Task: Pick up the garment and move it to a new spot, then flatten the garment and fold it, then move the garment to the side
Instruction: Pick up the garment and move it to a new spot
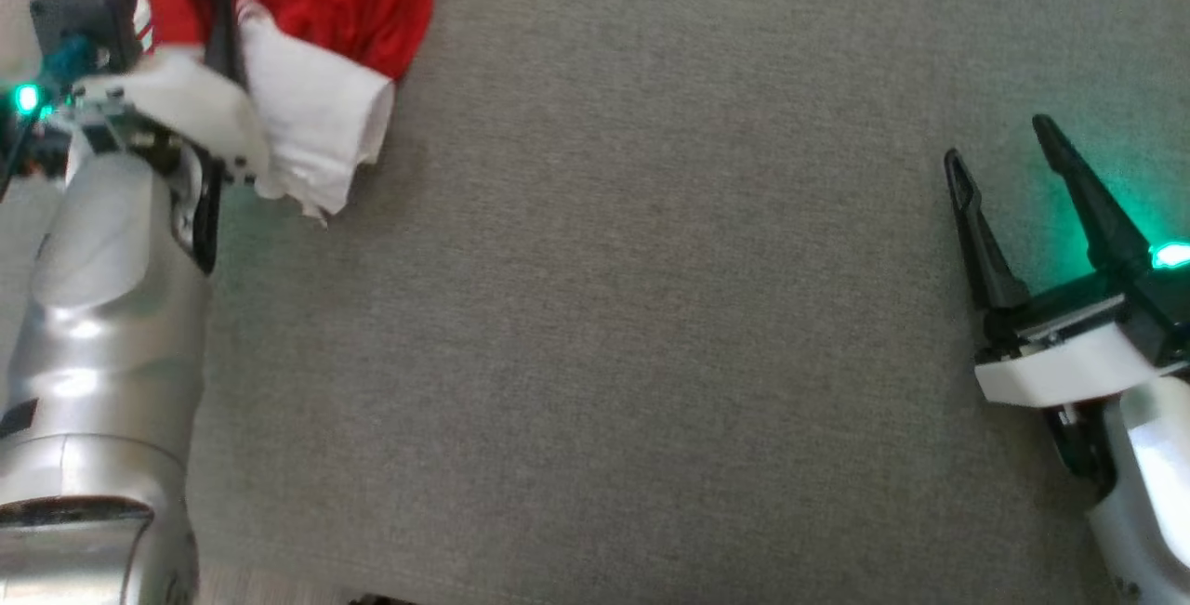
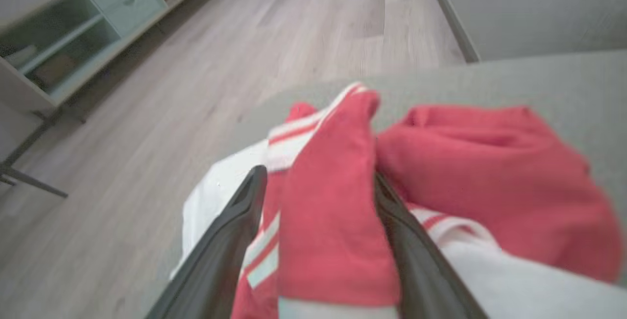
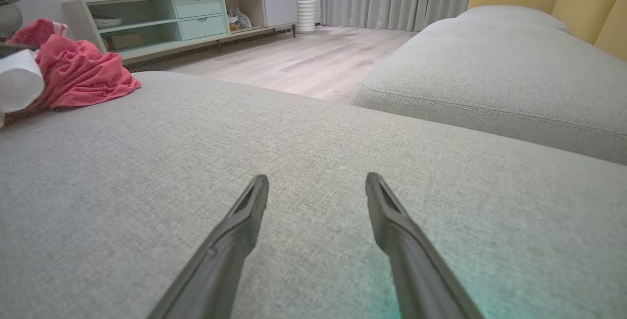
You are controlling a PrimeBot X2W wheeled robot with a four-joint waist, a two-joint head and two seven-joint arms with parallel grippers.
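So here's where we're at: the garment [image 1: 316,19] is a red and white heap bunched up at the far left corner of the grey cushion [image 1: 651,308]. That's a poor place to spread anything, which is probably why the job starts by moving it.

The left gripper [image 2: 318,182] is right in the heap. Its fingers stand about as wide as the right one's, with a thick red fold between them and white cloth lying beside them. We'd say it's straddling the fold and not pinching it yet, though the wrist view is blurry.

The right gripper [image 1: 999,145] hangs low over the cushion at the right, wide open and holding nothing, well apart from the cloth. Our guess is it's parked there so it's out of the way and ready to help flatten.

As for room, the whole middle of the cushion is bare, so that's the obvious landing spot. The cushion's edge runs just beyond the heap with wooden floor [image 2: 294,39] below, so any drag should go inward.
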